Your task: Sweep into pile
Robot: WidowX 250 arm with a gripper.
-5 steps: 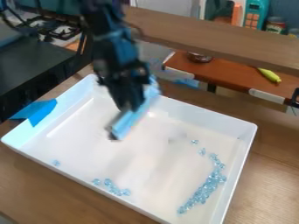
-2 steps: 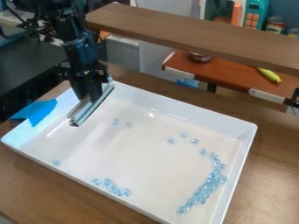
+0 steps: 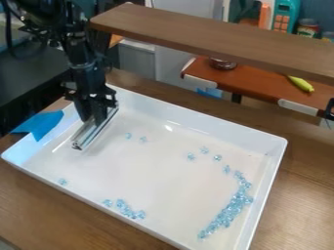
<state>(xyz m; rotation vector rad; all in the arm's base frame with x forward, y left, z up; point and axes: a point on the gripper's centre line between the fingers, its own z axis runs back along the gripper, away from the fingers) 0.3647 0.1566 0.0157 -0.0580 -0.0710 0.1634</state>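
Note:
My gripper (image 3: 95, 115) hangs at the upper left inside the white tray (image 3: 150, 229), shut on a metallic bar-shaped sweeper (image 3: 93, 131) that is low over the tray floor near the left wall. A long curved band of clear blue beads (image 3: 226, 215) lies along the tray's right side. A smaller cluster of beads (image 3: 126, 210) sits by the front edge, with a single bead (image 3: 62, 181) to its left. Two beads (image 3: 135, 137) lie right of the sweeper, and a few loose beads (image 3: 204, 150) lie at the upper end of the band.
Blue tape (image 3: 44, 124) covers part of the tray's left rim. A wooden shelf (image 3: 215, 39) spans behind the tray. Farther back stand a brown surface (image 3: 261, 87) with a yellow-green toy (image 3: 301, 84) and a metal bowl (image 3: 222, 64).
From the tray's middle my gripper and sweeper moved left, then slightly down and left. Beads between the sweeper and the band came into view; the band and front cluster stayed put.

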